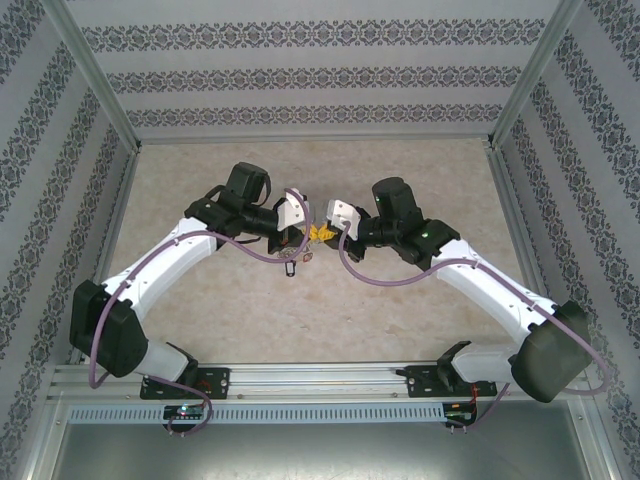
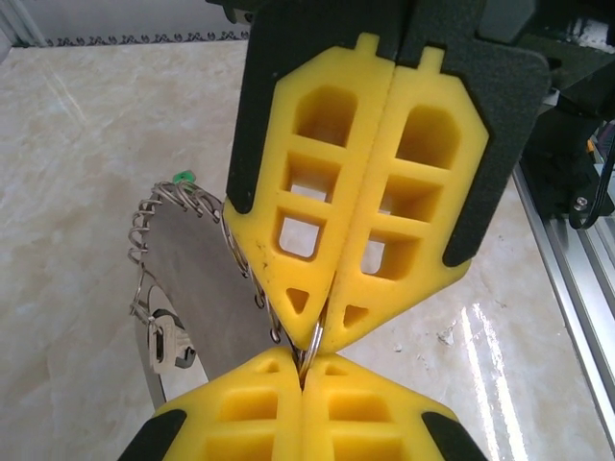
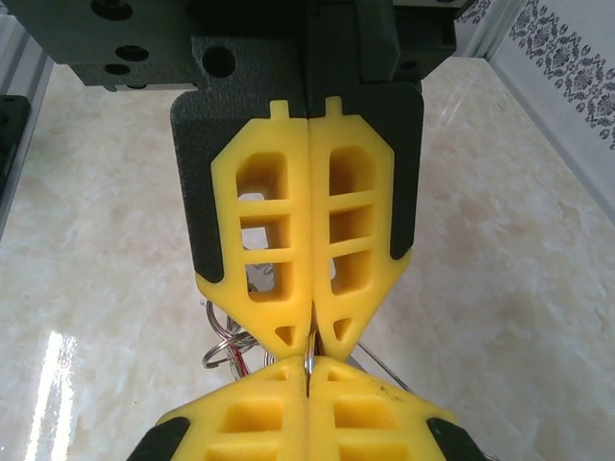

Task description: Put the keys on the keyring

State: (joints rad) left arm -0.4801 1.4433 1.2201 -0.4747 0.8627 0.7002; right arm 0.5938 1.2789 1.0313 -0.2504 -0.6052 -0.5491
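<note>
Both grippers meet tip to tip above the table's middle, my left gripper point(image 1: 312, 232) and my right gripper point(image 1: 328, 232). In the left wrist view my left gripper point(image 2: 304, 370) is shut on a thin wire of the keyring point(image 2: 183, 206). The right arm's yellow fingers point(image 2: 312, 149) pinch the same wire from the opposite side. The keyring's loop with its small links hangs to the left, and a pale tag point(image 2: 168, 344) dangles from it. In the right wrist view my right gripper point(image 3: 307, 376) is shut on the wire opposite the left arm's fingers point(image 3: 269, 252). Behind the small rings point(image 3: 226, 341) shows a sliver of red point(image 3: 245, 363); the keys are otherwise hidden.
The marble-patterned tabletop point(image 1: 320, 320) is walled by patterned panels point(image 1: 320, 80) on three sides. An aluminium rail point(image 1: 320, 378) with both arm bases runs along the near edge. A small green clip point(image 2: 183, 176) sits on the keyring's top.
</note>
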